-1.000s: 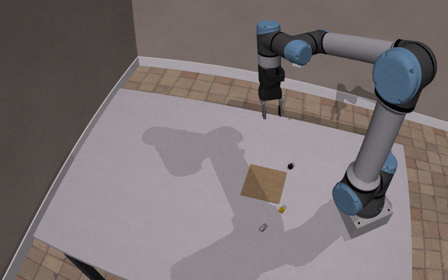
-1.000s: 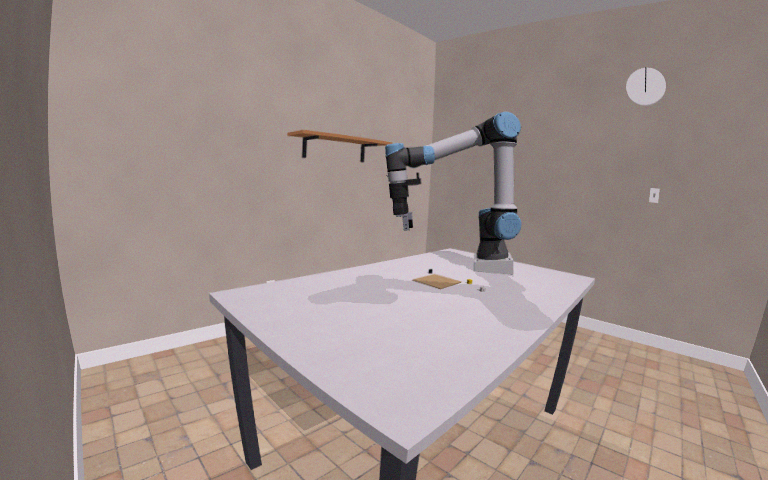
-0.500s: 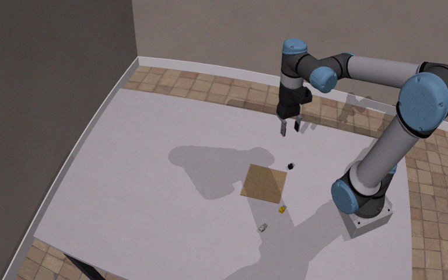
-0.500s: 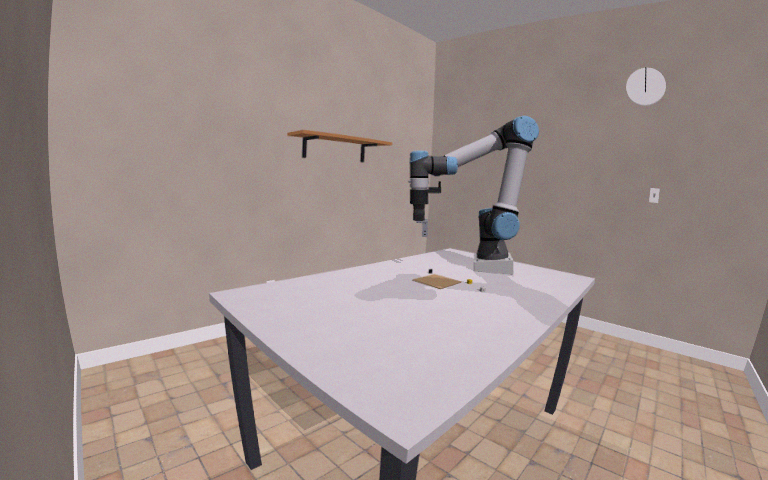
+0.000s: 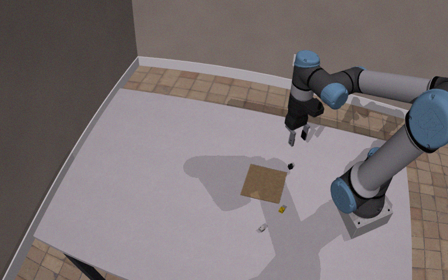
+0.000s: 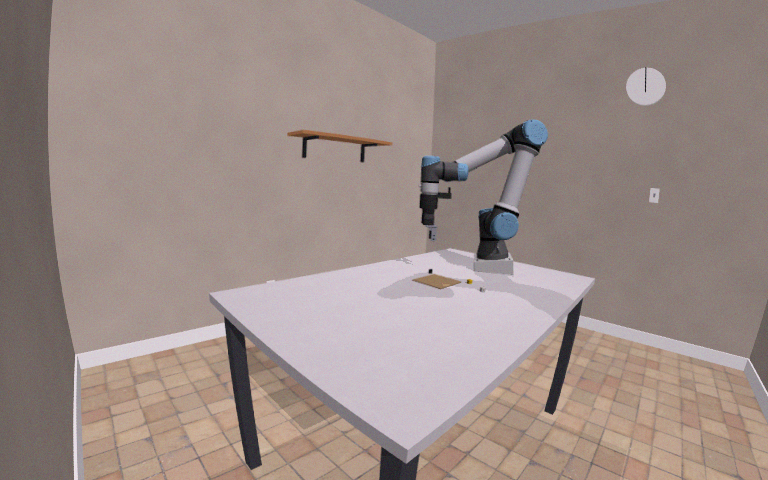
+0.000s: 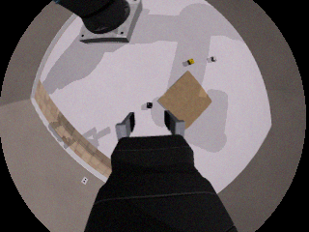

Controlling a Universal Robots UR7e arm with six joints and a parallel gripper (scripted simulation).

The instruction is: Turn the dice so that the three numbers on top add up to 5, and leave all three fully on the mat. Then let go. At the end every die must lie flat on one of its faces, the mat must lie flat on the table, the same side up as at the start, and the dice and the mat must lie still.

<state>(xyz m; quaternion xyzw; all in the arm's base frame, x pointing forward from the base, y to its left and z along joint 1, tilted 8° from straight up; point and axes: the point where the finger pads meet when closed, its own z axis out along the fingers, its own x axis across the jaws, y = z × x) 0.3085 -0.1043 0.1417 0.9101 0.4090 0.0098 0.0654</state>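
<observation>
A square brown mat [image 5: 263, 183] lies flat on the white table; it also shows in the exterior view [image 6: 436, 280] and the wrist view [image 7: 184, 100]. A black die [image 5: 291, 165] sits on the table just off the mat's far right corner. A yellow die [image 5: 282, 209] sits on the table just off the mat's near right corner. A white die [image 5: 262, 227] lies farther toward the front. None of the three is on the mat. My gripper [image 5: 298, 136] hangs high above the table, roughly over the black die [image 7: 149, 106], open and empty. The dice are too small to read their top numbers.
The arm's base [image 5: 367, 216] stands on the table right of the mat. The table's far edge lies close behind the gripper, with tiled floor [image 5: 198, 86] beyond. A wall shelf [image 6: 339, 138] hangs well away.
</observation>
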